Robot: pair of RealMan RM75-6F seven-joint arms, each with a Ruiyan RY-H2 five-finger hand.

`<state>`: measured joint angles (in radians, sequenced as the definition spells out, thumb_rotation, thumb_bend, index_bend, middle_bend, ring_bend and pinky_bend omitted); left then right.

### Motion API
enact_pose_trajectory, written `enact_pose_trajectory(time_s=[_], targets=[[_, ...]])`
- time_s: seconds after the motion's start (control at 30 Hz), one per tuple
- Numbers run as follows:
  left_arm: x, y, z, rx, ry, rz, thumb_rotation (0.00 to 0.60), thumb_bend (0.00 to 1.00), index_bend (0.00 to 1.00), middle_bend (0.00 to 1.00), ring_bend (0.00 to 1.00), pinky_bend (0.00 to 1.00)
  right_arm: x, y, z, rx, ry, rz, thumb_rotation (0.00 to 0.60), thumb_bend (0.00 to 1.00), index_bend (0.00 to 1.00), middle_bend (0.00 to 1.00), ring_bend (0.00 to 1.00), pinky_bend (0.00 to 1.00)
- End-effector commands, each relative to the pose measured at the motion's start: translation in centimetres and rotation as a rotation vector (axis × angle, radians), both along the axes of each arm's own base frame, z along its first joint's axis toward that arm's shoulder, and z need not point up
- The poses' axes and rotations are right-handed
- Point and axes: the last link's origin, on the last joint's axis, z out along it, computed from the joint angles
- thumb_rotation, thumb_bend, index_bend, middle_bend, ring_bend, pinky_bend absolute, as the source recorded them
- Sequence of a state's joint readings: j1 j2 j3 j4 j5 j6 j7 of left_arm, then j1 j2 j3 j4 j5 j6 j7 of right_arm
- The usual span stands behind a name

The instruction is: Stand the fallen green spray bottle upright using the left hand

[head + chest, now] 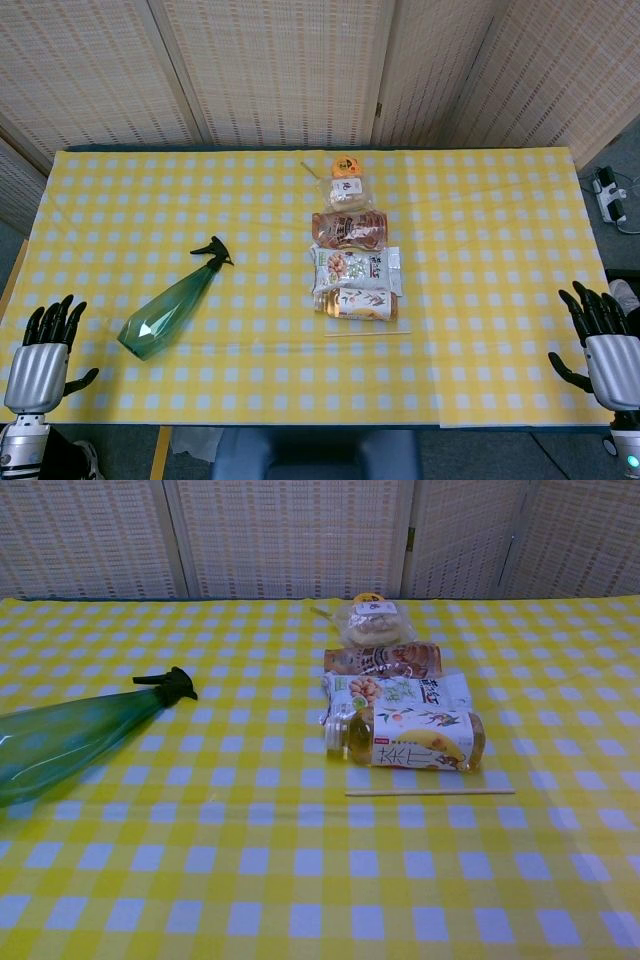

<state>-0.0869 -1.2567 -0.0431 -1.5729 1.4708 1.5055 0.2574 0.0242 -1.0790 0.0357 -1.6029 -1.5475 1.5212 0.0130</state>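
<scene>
The green spray bottle (168,312) lies on its side on the yellow checked tablecloth (480,250), its black trigger head (214,250) pointing up and to the right. In the chest view the green spray bottle (70,738) lies at the left, its black nozzle (170,685) toward the middle. My left hand (42,355) is at the table's near left corner, fingers spread, holding nothing, a short way left of the bottle's base. My right hand (605,345) is at the near right edge, fingers spread and empty. The chest view shows neither hand.
A column of snack packets (350,232) runs down the table's middle, with a small tea bottle (410,740) lying at its near end. A thin wooden stick (430,792) lies just in front. A power strip (610,195) sits on the floor at the right.
</scene>
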Motion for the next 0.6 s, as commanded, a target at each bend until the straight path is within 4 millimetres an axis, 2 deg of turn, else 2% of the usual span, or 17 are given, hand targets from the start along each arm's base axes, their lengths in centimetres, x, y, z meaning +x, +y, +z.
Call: enact_pose_trajectory(time_s=[0.03, 0.27, 0.33, 0.43, 0.47, 0.53, 0.6], targets=[[0.0, 0.0, 0.0, -0.001, 0.0, 0.0, 0.6, 0.14, 0.0, 0.0, 0.0, 0.0, 0.0, 0.0, 0.0, 0.0, 0.0, 0.0, 0.6, 0.31, 0.0, 0.0, 0.0, 0.0], [0.5, 0.1, -0.6, -0.015, -0.015, -0.024, 0.6, 0.14, 0.0, 0.0, 0.0, 0.0, 0.2, 0.6, 0.4, -0.009, -0.006, 0.014, 0.6, 0.31, 0.0, 0.0, 0.0, 0.0], [1.3, -0.1, -1.0, 0.005, -0.052, -0.053, 0.6, 0.14, 0.0, 0.08, 0.04, 0.06, 0.3, 0.9, 0.5, -0.015, -0.009, 0.021, 0.6, 0.31, 0.0, 0.0, 0.0, 0.0], [2.7, -0.2, -1.5, 0.053, -0.107, -0.11, 0.6, 0.15, 0.0, 0.26, 0.24, 0.33, 0.4, 1.1, 0.6, -0.013, -0.012, 0.027, 0.6, 0.3, 0.0, 0.0, 0.0, 0.0], [3.2, -0.2, -1.7, 0.064, -0.122, -0.127, 0.6, 0.15, 0.0, 0.35, 0.38, 0.5, 0.4, 1.1, 0.6, -0.012, -0.014, 0.027, 0.6, 0.31, 0.0, 0.0, 0.0, 0.0], [4.6, 0.0, -2.3, 0.07, -0.156, -0.158, 0.6, 0.15, 0.0, 0.56, 0.61, 0.74, 0.4, 1.1, 0.6, -0.009, -0.016, 0.03, 0.6, 0.31, 0.0, 0.0, 0.0, 0.0], [5.7, 0.3, -3.1, 0.063, -0.159, -0.166, 0.6, 0.15, 0.01, 0.74, 0.78, 0.88, 0.5, 1.2, 0.5, -0.003, -0.017, 0.034, 0.6, 0.31, 0.0, 0.0, 0.0, 0.0]])
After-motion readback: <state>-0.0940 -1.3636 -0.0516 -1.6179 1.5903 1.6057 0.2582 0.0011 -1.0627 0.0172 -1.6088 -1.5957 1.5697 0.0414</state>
